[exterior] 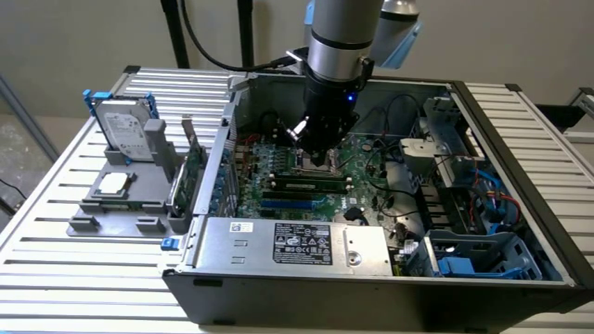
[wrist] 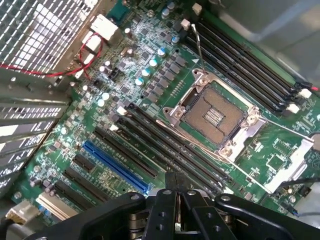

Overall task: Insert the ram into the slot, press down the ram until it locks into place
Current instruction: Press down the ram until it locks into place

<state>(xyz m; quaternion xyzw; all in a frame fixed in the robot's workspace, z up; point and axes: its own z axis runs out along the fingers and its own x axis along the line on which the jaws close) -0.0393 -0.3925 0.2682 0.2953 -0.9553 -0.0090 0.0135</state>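
Observation:
In the exterior view a thin green ram (exterior: 309, 186) with dark chips lies along one of the black memory slots (exterior: 307, 195) on the motherboard, just in front of the CPU socket. My gripper (exterior: 320, 161) hangs inside the open case over that socket, a little behind the ram and not touching it. In the wrist view the fingertips (wrist: 170, 183) meet with nothing showing between them, so the gripper (wrist: 175, 184) is shut. Just ahead of them run several parallel black slots (wrist: 170, 150). I cannot make out the ram in the wrist view.
The square metal CPU socket (wrist: 215, 115) and a blue slot (wrist: 115, 165) flank the near sockets. A second bank of black sockets (wrist: 245, 65) lies beyond. A power supply (exterior: 297, 243), cables and a drive cage (exterior: 464, 181) crowd the case. Outside it stand a hard drive (exterior: 125, 129) and a green expansion card (exterior: 192, 174).

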